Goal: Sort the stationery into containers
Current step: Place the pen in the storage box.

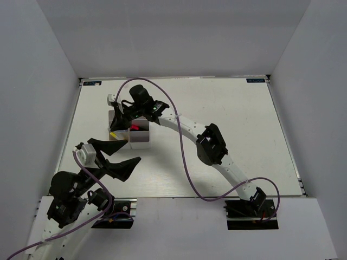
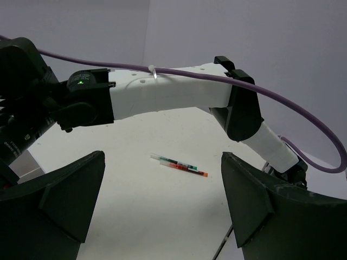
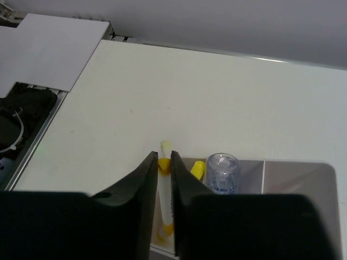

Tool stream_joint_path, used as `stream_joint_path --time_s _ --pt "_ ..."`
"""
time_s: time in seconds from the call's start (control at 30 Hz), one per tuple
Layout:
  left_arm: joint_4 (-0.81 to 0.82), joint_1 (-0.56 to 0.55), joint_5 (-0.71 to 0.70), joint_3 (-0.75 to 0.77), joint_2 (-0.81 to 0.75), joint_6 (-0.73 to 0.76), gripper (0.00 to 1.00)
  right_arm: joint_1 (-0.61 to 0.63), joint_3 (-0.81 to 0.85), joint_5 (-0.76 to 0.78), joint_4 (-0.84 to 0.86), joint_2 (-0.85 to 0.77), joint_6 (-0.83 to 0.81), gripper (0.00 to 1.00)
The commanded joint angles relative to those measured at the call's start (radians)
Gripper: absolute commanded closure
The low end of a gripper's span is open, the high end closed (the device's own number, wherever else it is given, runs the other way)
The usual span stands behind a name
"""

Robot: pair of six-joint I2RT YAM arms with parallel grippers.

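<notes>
Left claw spread wide; right arm far across leftward, right claw pinched almost closed.

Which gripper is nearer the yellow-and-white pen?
Right. The right gripper closes around the yellow-and-white pen at the containers; the left gripper hangs open on their near side, apart from it.

A: Surface?
B: Logged white table. Noted two adjoining containers standing on it, left of centre.
A: Anything loose?
B: Recorded white pen and red pen, lying flat, side by side, touching.
</notes>
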Motion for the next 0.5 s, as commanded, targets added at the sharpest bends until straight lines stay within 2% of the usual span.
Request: stream_joint_path --time_s 0.0,0.07,0.2,0.37,0.43,0.47 --pt "0.008 0.01 0.017 -0.006 0.016 0.01 0.03 -0.01 -0.001 -0.005 0.007 -0.017 -0.034 0.75" --pt "0.008 0.01 0.026 -0.006 0.016 0.01 0.03 -0.009 -0.002 -0.003 -0.012 -0.033 -0.043 0.58" --pt "0.008 0.019 0.026 -0.006 0.025 0.01 0.03 -0.015 0.001 0.004 -0.053 -0.11 -0.068 0.5" --pt "0.008 0.019 0.026 -0.006 0.046 0.01 0.03 -0.03 -0.028 0.095 -0.148 -0.22 -0.104 0.47" --pt "0.008 0.019 0.026 -0.006 0.057 0.001 0.03 -0.038 -0.085 0.231 -0.168 -0.259 -0.108 0.5" --pt "0.017 0.019 0.026 -0.006 0.072 0.001 0.03 -0.054 -0.11 0.262 -0.186 -0.329 -0.103 0.56"
